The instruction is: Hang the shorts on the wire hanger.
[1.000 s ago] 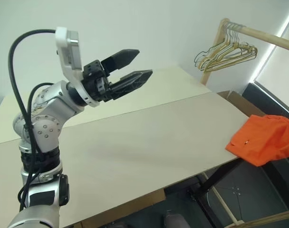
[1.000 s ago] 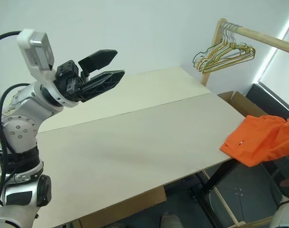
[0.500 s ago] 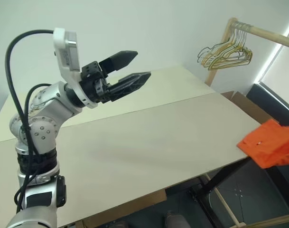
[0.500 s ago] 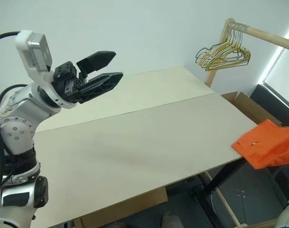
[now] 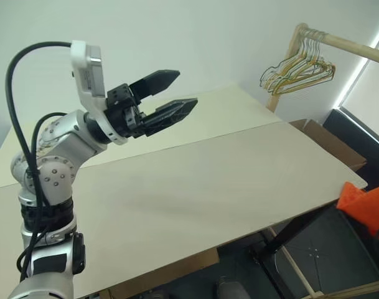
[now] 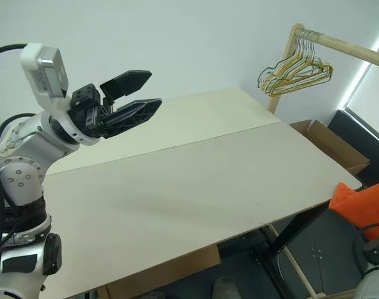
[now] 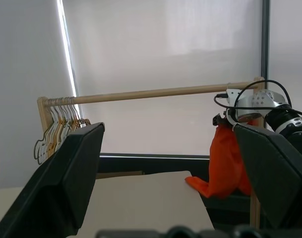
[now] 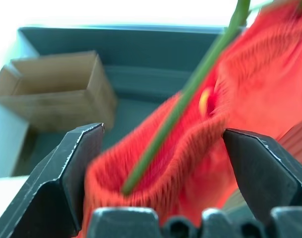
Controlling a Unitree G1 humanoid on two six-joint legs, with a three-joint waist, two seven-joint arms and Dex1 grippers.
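Shorts (image 8: 200,144) and wire hanger (image 8: 190,89) between spread fingers of released right pincer (image 8: 165,148), left pincer (image 5: 170,93) likewise agape.

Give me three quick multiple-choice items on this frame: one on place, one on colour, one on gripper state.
1. Where are the shorts?
A. Flat in the middle of the table
B. Off the table's right edge, beside the right gripper
C. Draped over the wooden rail

2. What colour are the shorts?
A. Navy
B. Bright orange
C. White

3. How does the left gripper stand?
A. Open, holding nothing, raised over the table
B. Shut on a hanger
C. Shut on the shorts

Answers: 1 B, the orange cloth shows past the table edge at the right, and the left wrist view has it hanging by the right gripper. 2 B, orange in every view. 3 A, its two black fingers are spread with nothing between them.
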